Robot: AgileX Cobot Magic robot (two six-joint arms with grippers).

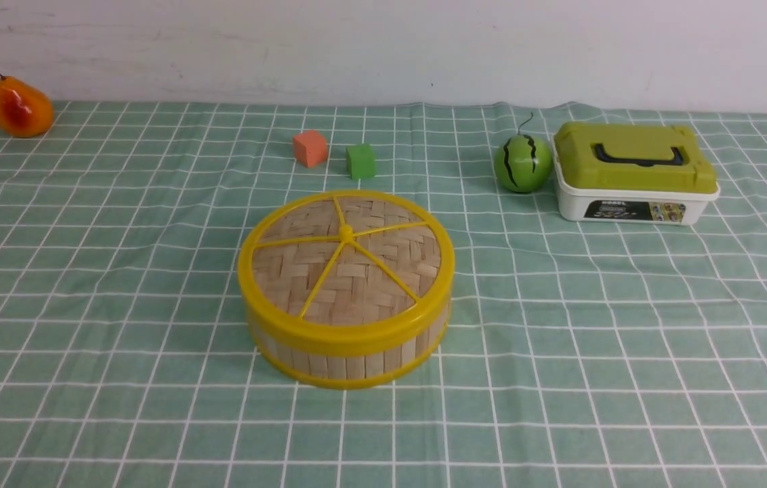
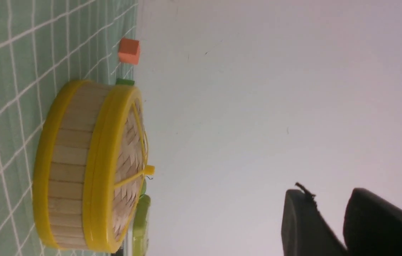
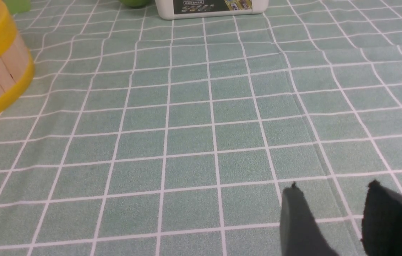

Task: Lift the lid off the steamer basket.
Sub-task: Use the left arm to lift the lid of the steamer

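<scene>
Resting flush on the steamer basket [image 1: 349, 354], the lid [image 1: 356, 271] is plain from the front; the jaws show only in wrist views. Left wrist: left jaws rolled sideways, parted, empty, well clear of the basket. Right wrist: right jaws parted, empty, low over bench [image 3: 186, 142] beside the basket, whose edge is cropped.

Left pincer [image 2: 329, 195]: two dark fingers [image 2: 302, 227] shown in wrist view. One matte charcoal, narrow, blunt tip, frayed thread [image 2: 304, 187] seen at tip. Other deeper black, broader, rounded shoulder. Right pincer [image 3: 334, 188]: one finger smooth dark grey with small nub at tip; other black, fine woven-looking texture noted on face, pointed nub at its tip too.
</scene>
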